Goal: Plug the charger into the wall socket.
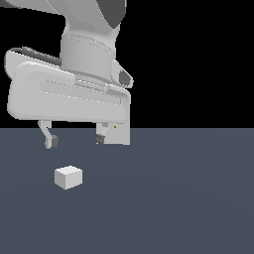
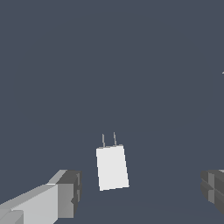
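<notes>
The gripper (image 1: 75,141), spread wide and empty, hovers above the charger (image 1: 68,177) at lower left; a skewed descent could nudge it, misaligning its prongs (image 2: 109,139).

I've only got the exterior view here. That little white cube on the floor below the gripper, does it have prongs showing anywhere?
Observer: Yes. The wrist view shows two thin prongs sticking out of one short end of the charger.
Operator: Is the gripper lined up on it?
Observer: In the wrist view the gripper is open and the charger lies between its fingertips, touching neither and nearer one of them than the other.
Operator: Is the charger square to the fingers?
Observer: Not quite. Its body is turned slightly off the line between the two fingertips.
</notes>
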{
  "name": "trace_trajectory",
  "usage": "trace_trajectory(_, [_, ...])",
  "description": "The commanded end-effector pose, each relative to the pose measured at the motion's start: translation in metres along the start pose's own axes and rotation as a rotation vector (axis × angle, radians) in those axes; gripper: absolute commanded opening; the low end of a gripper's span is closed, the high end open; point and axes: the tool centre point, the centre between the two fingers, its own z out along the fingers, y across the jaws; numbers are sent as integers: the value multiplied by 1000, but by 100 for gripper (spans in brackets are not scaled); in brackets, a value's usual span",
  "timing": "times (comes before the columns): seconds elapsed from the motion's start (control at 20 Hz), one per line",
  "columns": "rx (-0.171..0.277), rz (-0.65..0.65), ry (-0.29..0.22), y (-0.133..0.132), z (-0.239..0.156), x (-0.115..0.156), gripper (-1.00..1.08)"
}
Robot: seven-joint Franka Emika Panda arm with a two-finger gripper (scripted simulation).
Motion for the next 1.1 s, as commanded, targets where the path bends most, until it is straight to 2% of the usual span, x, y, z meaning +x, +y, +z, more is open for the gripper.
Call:
trace_trajectory(0.0, [6, -43, 15, -7, 4, 0, 100])
trace_trajectory(0.45, [20, -126, 41, -21, 13, -2, 100])
trace_trajectory(1.05, [20, -126, 40, -21, 15, -3, 100])
